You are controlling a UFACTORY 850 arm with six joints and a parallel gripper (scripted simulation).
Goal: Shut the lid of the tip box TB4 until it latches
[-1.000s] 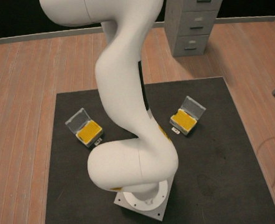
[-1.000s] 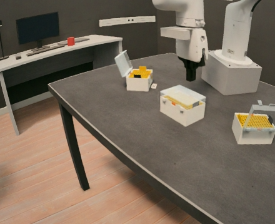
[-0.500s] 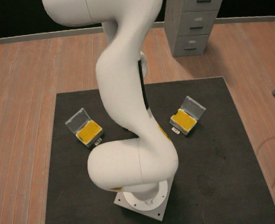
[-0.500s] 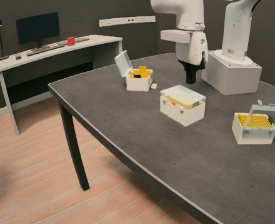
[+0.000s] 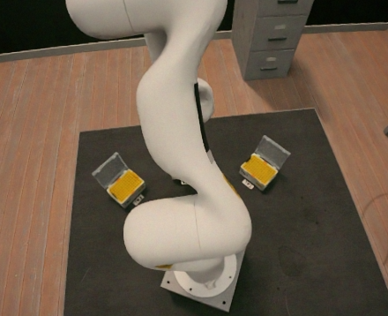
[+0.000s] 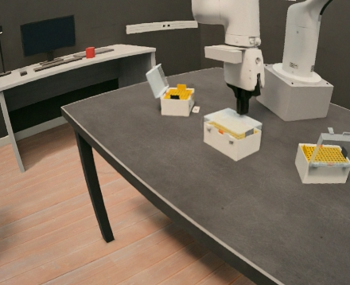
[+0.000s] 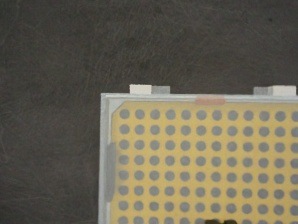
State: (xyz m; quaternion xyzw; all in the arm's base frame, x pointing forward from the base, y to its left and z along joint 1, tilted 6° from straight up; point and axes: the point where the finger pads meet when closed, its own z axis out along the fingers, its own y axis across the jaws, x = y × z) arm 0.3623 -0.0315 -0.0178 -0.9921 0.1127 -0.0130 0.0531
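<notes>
The middle tip box point(image 6: 220, 142), whose label I cannot read, stands on the bench point(image 6: 153, 159) point(image 5: 319, 265). Its clear lid point(image 6: 228, 116) point(image 7: 106, 130) lies down over the yellow tip rack point(image 7: 162, 152); whether it is latched I cannot tell. My gripper point(image 6: 243, 113) point(image 7: 220, 222) is shut and empty, pointing down, its tips at the lid's edge on the robot's side, opposite the hinges; contact is unclear. Two other boxes point(image 6: 176, 107) point(image 6: 324, 175) stand flat with their lids point(image 6: 157, 83) point(image 6: 341, 138) open. The arm hides the middle box in the top view.
Small printed cards point(image 5: 248, 184) point(image 5: 138, 200) lie in front of the outer boxes. The robot's base block point(image 6: 293, 99) stands behind the middle box. A desk point(image 6: 105, 56) with a monitor and a red cup stands beyond the bench.
</notes>
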